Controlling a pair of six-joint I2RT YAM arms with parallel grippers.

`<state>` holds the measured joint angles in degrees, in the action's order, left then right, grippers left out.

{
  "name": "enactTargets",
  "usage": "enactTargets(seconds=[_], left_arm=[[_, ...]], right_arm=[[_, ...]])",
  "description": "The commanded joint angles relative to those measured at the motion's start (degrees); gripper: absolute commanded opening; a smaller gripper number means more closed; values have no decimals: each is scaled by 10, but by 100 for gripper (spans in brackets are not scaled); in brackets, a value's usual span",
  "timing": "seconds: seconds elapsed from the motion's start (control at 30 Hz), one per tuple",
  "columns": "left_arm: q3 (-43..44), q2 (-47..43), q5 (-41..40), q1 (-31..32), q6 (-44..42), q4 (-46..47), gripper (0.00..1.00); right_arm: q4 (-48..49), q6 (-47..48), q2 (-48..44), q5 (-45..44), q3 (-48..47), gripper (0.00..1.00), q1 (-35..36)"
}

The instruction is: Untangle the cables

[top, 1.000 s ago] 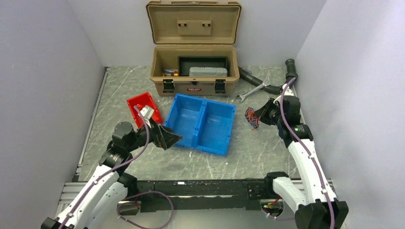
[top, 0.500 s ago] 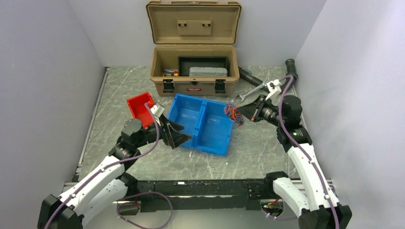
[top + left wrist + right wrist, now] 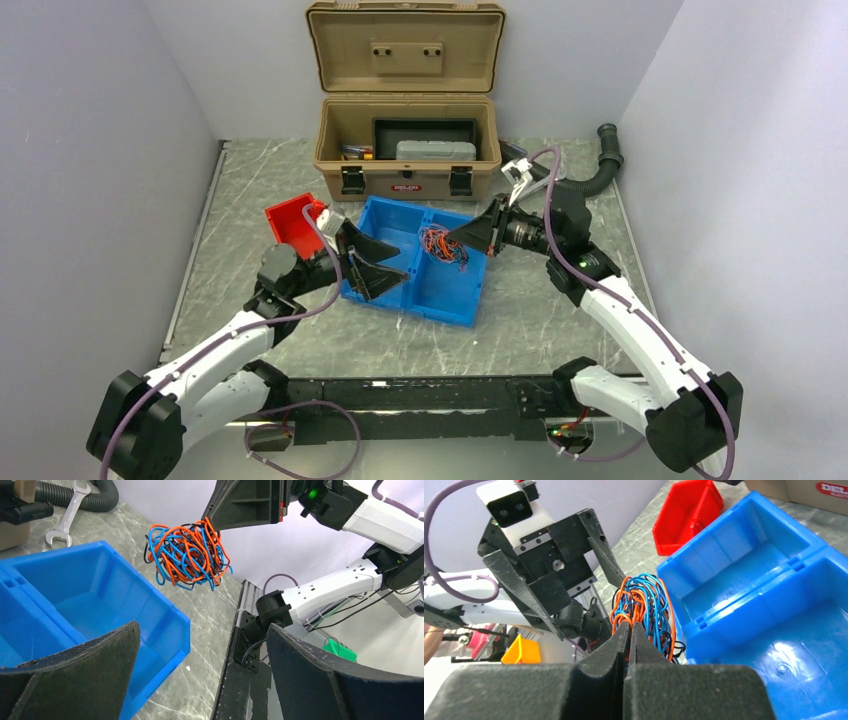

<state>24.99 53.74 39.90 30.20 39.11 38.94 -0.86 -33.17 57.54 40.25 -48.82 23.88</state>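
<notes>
The cables (image 3: 441,244) are a tight tangle of thin orange, blue and black wires, hanging in the air over the blue bin's right compartment. My right gripper (image 3: 462,235) is shut on the tangle and holds it up; the right wrist view shows the wires (image 3: 646,607) bunched at the closed fingertips (image 3: 623,630). My left gripper (image 3: 385,270) is open and empty, over the bin's left compartment, facing the tangle. The left wrist view shows the tangle (image 3: 187,555) ahead and above, apart from my open fingers (image 3: 320,665).
The blue two-compartment bin (image 3: 475,270) sits mid-table. A red bin (image 3: 290,225) lies to its left. An open tan toolbox (image 3: 405,150) stands at the back. A wrench (image 3: 67,515) and a black corrugated hose (image 3: 600,170) lie at the back right.
My right gripper has carried the tangle leftward from the table's right side to over the blue bin. My left gripper has moved right and forward toward it, over the bin.
</notes>
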Motion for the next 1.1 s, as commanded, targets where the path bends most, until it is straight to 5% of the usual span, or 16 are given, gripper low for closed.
enactTargets(seconds=[0.0, 0.47, 0.53, 0.63, 0.7, 0.83, 1.07], left_arm=[[17, 6, 16, 2, 1, 52, 99], [48, 113, 57, 1, 92, 207, 98], [44, 125, 59, 2, 111, 240, 80], [41, 137, 61, 1, 118, 252, 24], [37, 137, 61, -2, 116, 241, 0], [19, 104, 47, -13, 83, 180, 0], [40, -18, -86, -22, -79, -157, 0]], right_arm=[[93, -28, 3, 33, -18, 0, 12], [159, -70, 20, 19, 11, 0, 78], [166, -73, 23, 7, 20, 0, 88], [168, -73, 25, -6, 32, 0, 95], [145, -64, 24, -27, 33, 11, 96], [78, -33, 15, -93, 29, 31, 96], [-31, -17, 0, -260, 31, 75, 95]])
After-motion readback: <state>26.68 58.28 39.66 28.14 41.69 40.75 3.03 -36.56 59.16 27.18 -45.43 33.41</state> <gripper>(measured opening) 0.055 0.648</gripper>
